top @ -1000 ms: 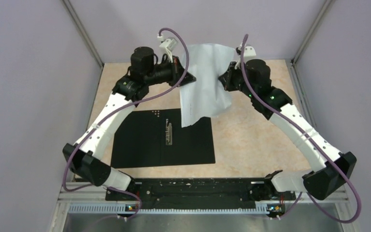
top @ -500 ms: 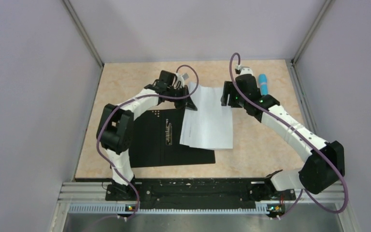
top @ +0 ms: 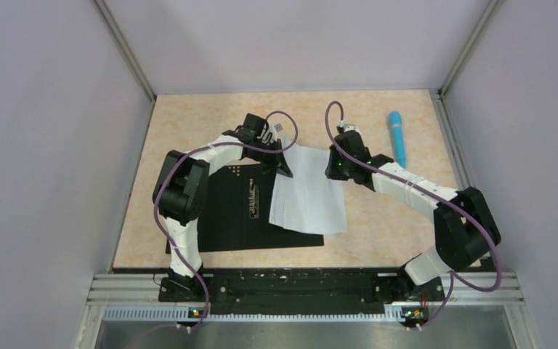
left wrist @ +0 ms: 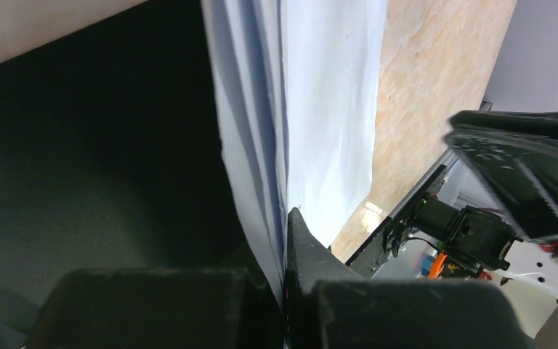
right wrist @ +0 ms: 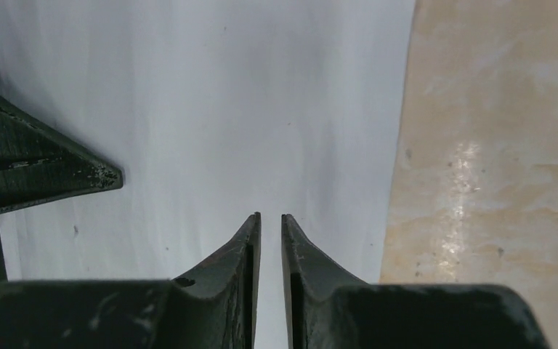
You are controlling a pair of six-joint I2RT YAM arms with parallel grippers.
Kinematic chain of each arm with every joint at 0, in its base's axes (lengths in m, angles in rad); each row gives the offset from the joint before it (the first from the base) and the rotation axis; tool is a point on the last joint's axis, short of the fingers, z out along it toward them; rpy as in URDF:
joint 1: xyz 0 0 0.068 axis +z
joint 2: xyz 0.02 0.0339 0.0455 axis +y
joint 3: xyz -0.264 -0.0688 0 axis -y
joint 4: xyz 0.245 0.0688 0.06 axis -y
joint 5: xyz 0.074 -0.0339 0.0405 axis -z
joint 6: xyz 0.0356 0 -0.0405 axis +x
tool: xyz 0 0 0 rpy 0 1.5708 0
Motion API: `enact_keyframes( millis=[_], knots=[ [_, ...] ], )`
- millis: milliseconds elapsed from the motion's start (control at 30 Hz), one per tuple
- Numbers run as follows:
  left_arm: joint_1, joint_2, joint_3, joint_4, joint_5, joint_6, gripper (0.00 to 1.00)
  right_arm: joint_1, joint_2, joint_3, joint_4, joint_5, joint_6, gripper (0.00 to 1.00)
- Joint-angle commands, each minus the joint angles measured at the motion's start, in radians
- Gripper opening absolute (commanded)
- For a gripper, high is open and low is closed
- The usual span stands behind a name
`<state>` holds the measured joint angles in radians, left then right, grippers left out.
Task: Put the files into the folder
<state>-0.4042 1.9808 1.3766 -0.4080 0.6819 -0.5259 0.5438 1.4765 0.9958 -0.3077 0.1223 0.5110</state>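
Open and flat on the tabletop (top: 392, 218), black inside up: the folder (top: 221, 211). Across its right edge, partly on the black and partly on bare tabletop: the files (top: 311, 196), a slightly fanned stack of white sheets. At the stack's far left corner, the left gripper (top: 285, 167), jaws clamped on the edge of the sheets, seen edge-on in the left wrist view. At the far right corner, the right gripper (top: 332, 169), jaws drawn almost together, not yet holding the paper, which shows white beyond the slit. Well off to the right, toward the far edge, a blue pen (top: 397, 138), apart from folder and sheets.
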Motion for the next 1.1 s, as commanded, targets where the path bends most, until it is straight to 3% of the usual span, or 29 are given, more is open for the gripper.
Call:
enact_keyframes(
  millis=[0,133,467,633,700,767,900,1067],
  knots=[
    [0.002,-0.029,0.045,-0.017,-0.023,-0.012,0.00,0.040,0.082,-0.026,0.157,-0.053,0.091,0.14],
    [-0.005,-0.022,0.045,-0.020,-0.035,-0.021,0.00,0.057,0.155,-0.032,0.205,-0.023,0.118,0.07],
    [-0.024,0.010,0.027,-0.019,-0.092,0.003,0.01,0.087,0.299,-0.047,0.272,0.003,0.149,0.03],
    [-0.025,0.011,0.016,-0.032,-0.143,0.022,0.34,0.089,0.302,-0.058,0.273,0.011,0.159,0.02],
    [-0.025,0.016,0.016,-0.034,-0.157,0.022,0.43,0.088,0.300,-0.057,0.274,0.003,0.162,0.02],
    [-0.025,0.019,0.011,-0.028,-0.164,0.020,0.47,0.088,0.287,-0.060,0.277,-0.011,0.167,0.01],
    [-0.028,0.030,0.011,-0.009,-0.168,0.004,0.46,0.088,0.254,-0.060,0.298,-0.065,0.185,0.02],
    [-0.041,0.045,0.021,-0.008,-0.202,-0.014,0.28,0.088,0.228,-0.061,0.325,-0.110,0.202,0.02]
  ],
)
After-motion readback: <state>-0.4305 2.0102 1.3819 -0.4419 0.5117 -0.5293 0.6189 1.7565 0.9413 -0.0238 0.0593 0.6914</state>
